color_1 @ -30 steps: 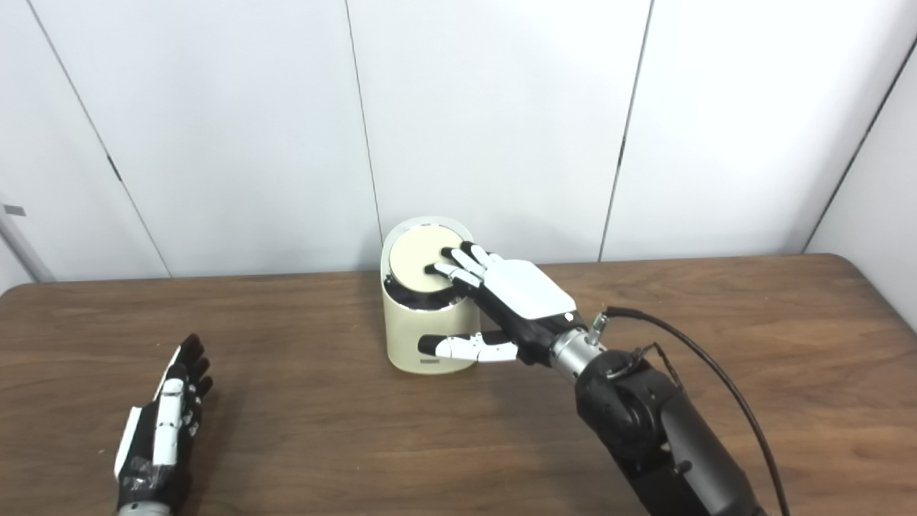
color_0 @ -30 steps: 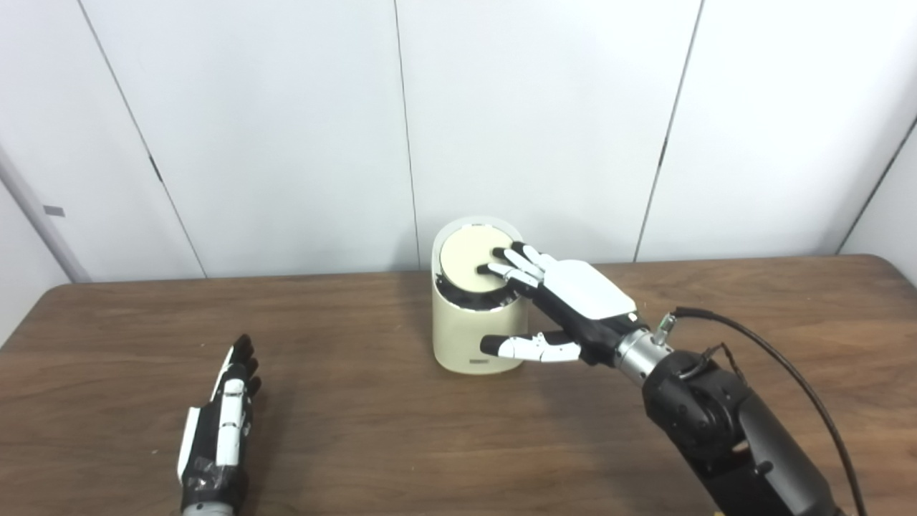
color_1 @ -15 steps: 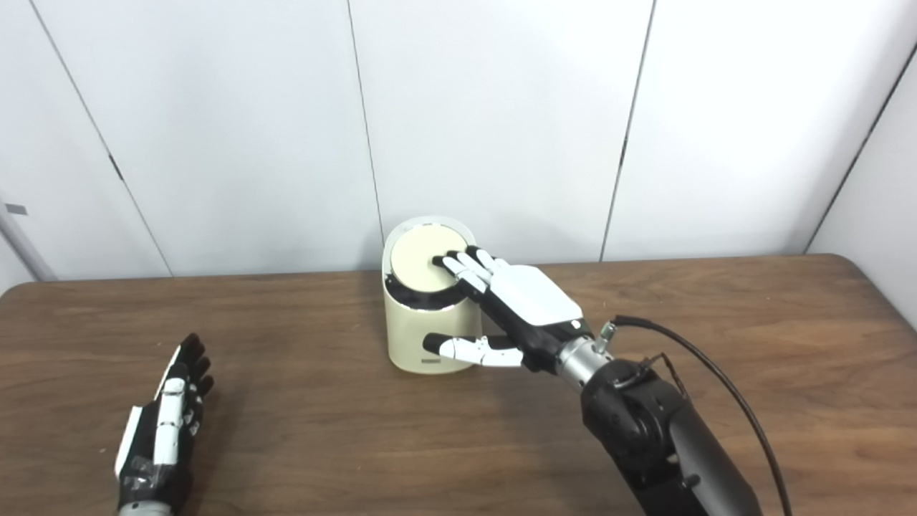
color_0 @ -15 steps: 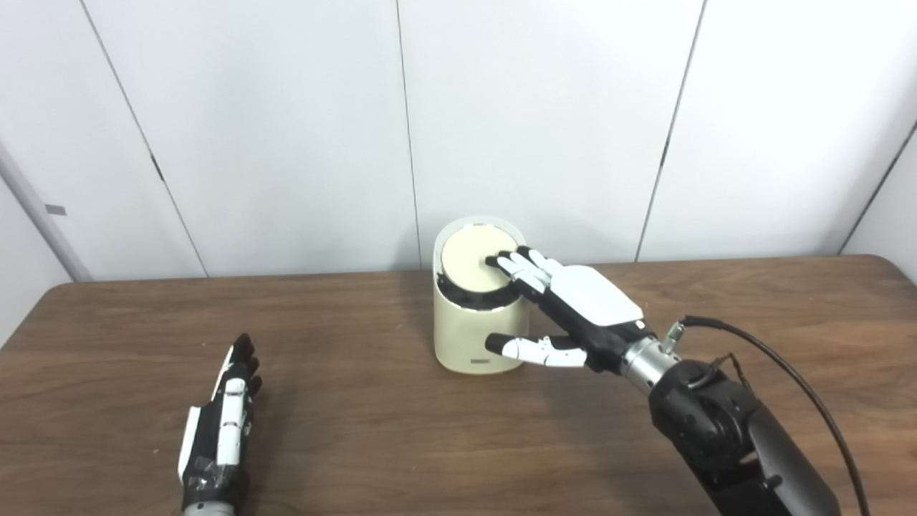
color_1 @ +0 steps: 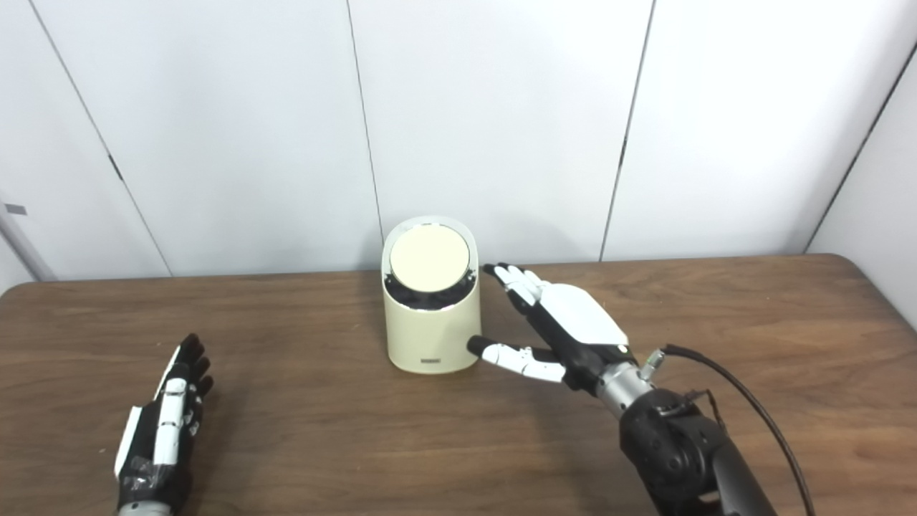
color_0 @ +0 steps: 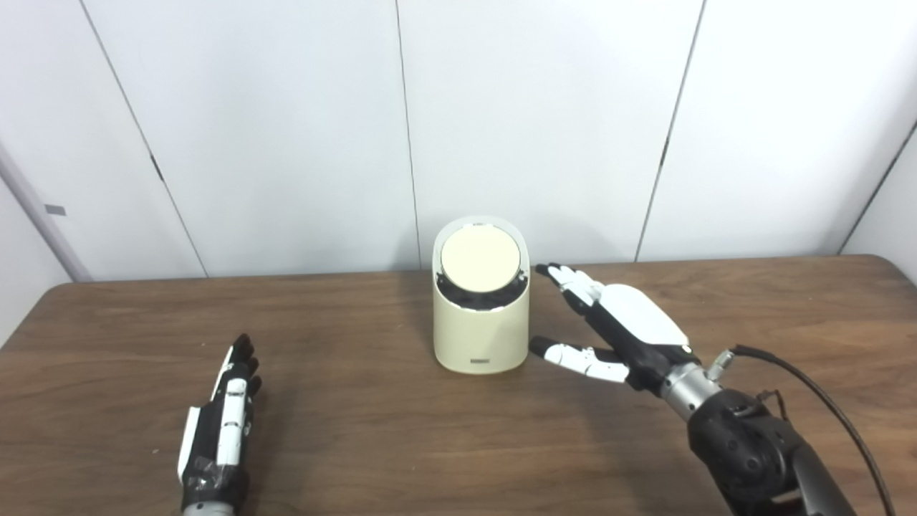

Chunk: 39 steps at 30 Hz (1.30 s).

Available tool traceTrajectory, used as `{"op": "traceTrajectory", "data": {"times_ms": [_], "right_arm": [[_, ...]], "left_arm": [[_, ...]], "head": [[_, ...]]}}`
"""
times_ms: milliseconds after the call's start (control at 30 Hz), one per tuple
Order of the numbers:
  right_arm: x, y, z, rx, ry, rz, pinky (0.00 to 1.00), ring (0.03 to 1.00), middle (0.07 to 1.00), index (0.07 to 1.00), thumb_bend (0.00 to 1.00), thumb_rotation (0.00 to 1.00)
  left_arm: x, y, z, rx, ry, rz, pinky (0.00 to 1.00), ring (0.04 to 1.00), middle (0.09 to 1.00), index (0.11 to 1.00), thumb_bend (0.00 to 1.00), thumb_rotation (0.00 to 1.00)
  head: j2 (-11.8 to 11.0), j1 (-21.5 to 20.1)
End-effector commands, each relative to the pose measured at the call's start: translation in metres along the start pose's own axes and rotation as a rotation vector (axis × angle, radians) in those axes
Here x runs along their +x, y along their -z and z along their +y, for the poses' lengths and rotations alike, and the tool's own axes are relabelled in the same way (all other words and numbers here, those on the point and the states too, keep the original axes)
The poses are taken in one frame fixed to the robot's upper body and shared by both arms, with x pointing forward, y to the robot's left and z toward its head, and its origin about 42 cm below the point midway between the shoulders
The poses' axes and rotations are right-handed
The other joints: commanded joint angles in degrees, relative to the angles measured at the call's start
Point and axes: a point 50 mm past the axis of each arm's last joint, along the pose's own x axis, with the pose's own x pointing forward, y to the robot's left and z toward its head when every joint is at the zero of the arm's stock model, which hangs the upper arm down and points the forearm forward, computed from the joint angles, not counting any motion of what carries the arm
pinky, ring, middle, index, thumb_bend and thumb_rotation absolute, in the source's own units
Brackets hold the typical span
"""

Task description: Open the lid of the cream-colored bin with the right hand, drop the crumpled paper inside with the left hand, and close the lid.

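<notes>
- Nearest, at the lower left: left hand (color_0: 218, 430) lying edge-on on the worktop (color_0: 372, 430), fingers straight and a little apart, holding nothing, in the same spot as a second ago.
- No crumpled paper anywhere in view, neither in a hand nor on the wood (likely already inside the bin, though the closed lid hides any proof).
- To the right, a little farther in: right hand (color_0: 623, 330), open wide and empty, palm down, fingers fanned toward the bin with the thumb stretched low near the bin's base but not touching it.
- Changed in the last second: fingertips lay on the lid then, now drawn back off it to the right and lowered toward the wood, clear daylight showing between fingers and bin.
- Black cable (color_0: 824, 387) looping from the right wrist, off to the side and well away from everything.
- Farther back, centre of the worktop: cream-colored bin (color_0: 480, 337), upright, just in front of the white wall panels (color_0: 537, 107).
- Lid (color_0: 480, 260) sitting flush in its slanted rim, round face tilted toward the cameras, a dark gap showing below its front edge, nothing pressing on it.
- Judged from this: closing press finished and released, task at or near its end (only the retreat of the right arm left), with small risk of clipping the bin on the way out.
</notes>
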Motion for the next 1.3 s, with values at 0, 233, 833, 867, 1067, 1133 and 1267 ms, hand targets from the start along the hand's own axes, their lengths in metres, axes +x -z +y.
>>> {"op": "traceTrajectory", "data": {"times_ms": [0, 233, 833, 867, 1067, 1133, 1267], "right_arm": [[0.000, -0.008, -0.018, 0.000, 0.105, -0.058, 0.95, 1.000, 1.000, 0.989, 0.52, 1.00], [-0.014, 0.005, -0.016, 0.088, 0.166, -0.007, 0.94, 1.000, 1.000, 1.000, 0.53, 1.00], [-0.048, 0.045, 0.011, 0.530, 0.267, 0.172, 0.96, 0.976, 0.979, 0.961, 0.57, 1.00], [-0.049, 0.046, 0.012, 0.556, 0.269, 0.167, 0.95, 0.970, 0.978, 0.962, 0.55, 1.00], [-0.053, 0.051, 0.018, 0.712, 0.285, 0.185, 0.97, 0.983, 0.987, 0.967, 0.55, 1.00], [-0.053, 0.054, 0.021, 0.768, 0.295, 0.188, 0.99, 0.992, 0.992, 0.972, 0.56, 1.00], [-0.055, 0.057, 0.026, 0.840, 0.308, 0.193, 1.00, 0.997, 0.985, 0.970, 0.58, 1.00]], "left_arm": [[-0.010, 0.013, -0.002, -0.007, 0.005, 0.037, 1.00, 1.000, 1.000, 1.000, 0.41, 0.93], [-0.008, 0.013, 0.000, -0.007, 0.005, 0.044, 1.00, 1.000, 1.000, 1.000, 0.42, 0.92], [-0.007, 0.009, 0.002, -0.008, 0.011, 0.052, 1.00, 1.000, 1.000, 1.000, 0.43, 0.92], [-0.007, 0.008, 0.002, -0.008, 0.011, 0.053, 1.00, 1.000, 1.000, 1.000, 0.42, 0.92], [-0.008, 0.009, 0.003, -0.005, 0.012, 0.053, 1.00, 1.000, 1.000, 1.000, 0.43, 0.93], [-0.008, 0.009, 0.003, -0.007, 0.010, 0.053, 1.00, 1.000, 1.000, 1.000, 0.43, 0.92], [-0.008, 0.009, 0.003, -0.007, 0.010, 0.052, 1.00, 1.000, 1.000, 1.000, 0.43, 0.91]], "head": [[0.01, -0.05], [-0.01, -0.37], [0.98, -1.19], [1.16, -1.20], [1.54, -1.19], [1.96, -1.31], [2.08, -1.32]]}}
